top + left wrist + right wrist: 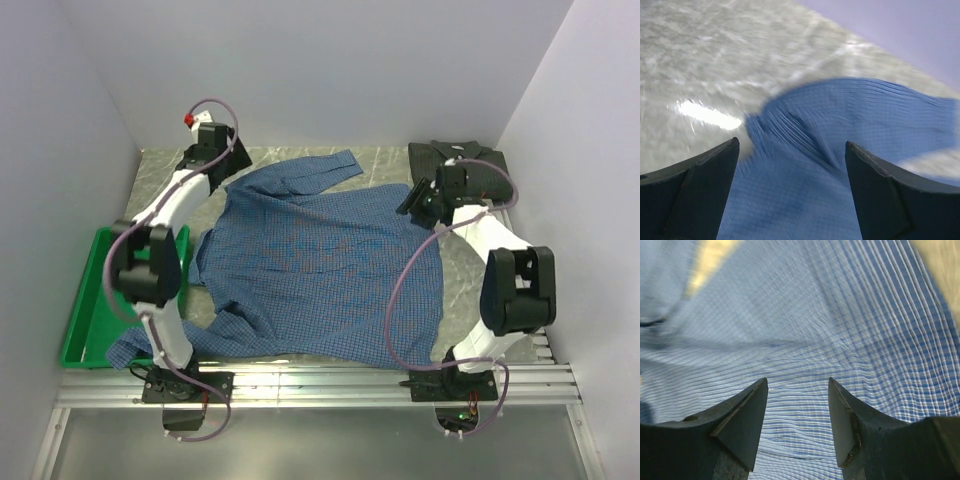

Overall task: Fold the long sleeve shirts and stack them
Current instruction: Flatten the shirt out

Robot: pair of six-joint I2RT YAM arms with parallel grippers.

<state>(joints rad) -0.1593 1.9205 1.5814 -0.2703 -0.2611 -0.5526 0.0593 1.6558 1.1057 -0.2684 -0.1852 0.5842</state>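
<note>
Blue fine-checked cloth shirt (pixel 320 280) spread flat mid-table; dark charcoal shirt (pixel 432 153) at far-right corner. Left gripper (pixel 790 145) and right gripper (pixel 797 382) both splayed w/ nothing held, over blue fabric near its far edge. Pinch 1 layer each, lift in sync to avoid wrinkles.

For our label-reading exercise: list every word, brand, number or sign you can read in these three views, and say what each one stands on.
No text can be read in any view.
The blue checked shirt, the dark shirt and the green tray show no legible label, brand or number.
</note>
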